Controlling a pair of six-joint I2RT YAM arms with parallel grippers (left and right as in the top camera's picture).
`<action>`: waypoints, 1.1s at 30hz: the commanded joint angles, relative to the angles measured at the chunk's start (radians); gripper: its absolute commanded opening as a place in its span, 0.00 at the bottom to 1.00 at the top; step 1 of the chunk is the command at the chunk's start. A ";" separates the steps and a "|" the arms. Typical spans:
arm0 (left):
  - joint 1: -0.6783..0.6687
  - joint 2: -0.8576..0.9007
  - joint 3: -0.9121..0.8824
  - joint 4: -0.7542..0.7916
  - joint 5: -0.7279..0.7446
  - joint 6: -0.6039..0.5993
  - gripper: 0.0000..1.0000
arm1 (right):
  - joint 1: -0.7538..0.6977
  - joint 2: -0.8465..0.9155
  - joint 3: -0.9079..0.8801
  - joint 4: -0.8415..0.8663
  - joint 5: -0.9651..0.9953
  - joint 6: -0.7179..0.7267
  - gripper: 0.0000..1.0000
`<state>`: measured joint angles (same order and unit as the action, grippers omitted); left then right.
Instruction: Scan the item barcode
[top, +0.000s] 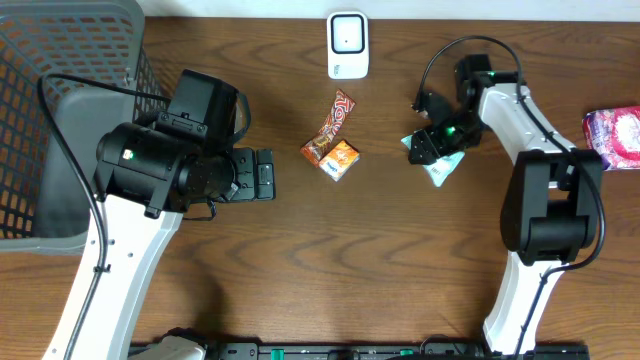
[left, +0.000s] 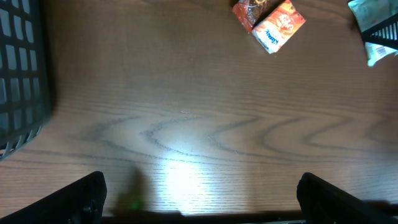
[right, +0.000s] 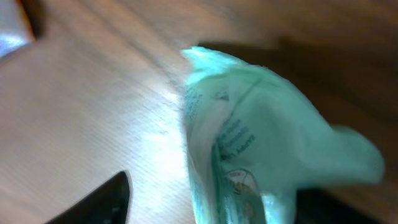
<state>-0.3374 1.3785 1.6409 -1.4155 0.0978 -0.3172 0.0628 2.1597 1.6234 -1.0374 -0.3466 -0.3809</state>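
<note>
the green packet (right: 261, 124) lies between the right pincer's (right: 214, 196) fingers; whether it's pinched i cannot tell.

1 basket (top: 70, 40), 1 scanner (top: 347, 45) — 4 pkts: choc bar (top: 338, 118), orange box (top: 343, 160), green pouch (top: 440, 172), pink bag (top: 615, 135).

Grey mesh plastic basket (top: 60, 120) at far-left corner of brown wooden table (top: 300, 260). White boxy scanner (top: 347, 45) at far edge, centre. Nearer than scanner: brown candy-bar wrapper (top: 338, 115), with small orange carton (top: 343, 160) touching its near end. Pale green soft packet (top: 441, 172) right of carton, apart from it, beneath right gripper (top: 428, 148). Pink patterned pouch (top: 615, 135) at right edge. Left gripper (top: 268, 175) between basket and carton.
</note>
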 joint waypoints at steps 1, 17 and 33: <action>0.003 0.000 0.016 -0.005 -0.016 0.002 0.98 | 0.045 -0.011 0.034 -0.031 -0.082 0.253 0.66; 0.003 0.000 0.016 -0.005 -0.016 0.002 0.98 | 0.073 -0.028 0.066 -0.102 0.119 0.335 0.83; 0.003 0.000 0.016 -0.005 -0.016 0.002 0.98 | 0.075 -0.028 -0.053 -0.009 0.053 0.275 0.01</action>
<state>-0.3374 1.3785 1.6409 -1.4151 0.0978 -0.3172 0.1345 2.1403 1.5326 -1.0271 -0.3244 -0.1310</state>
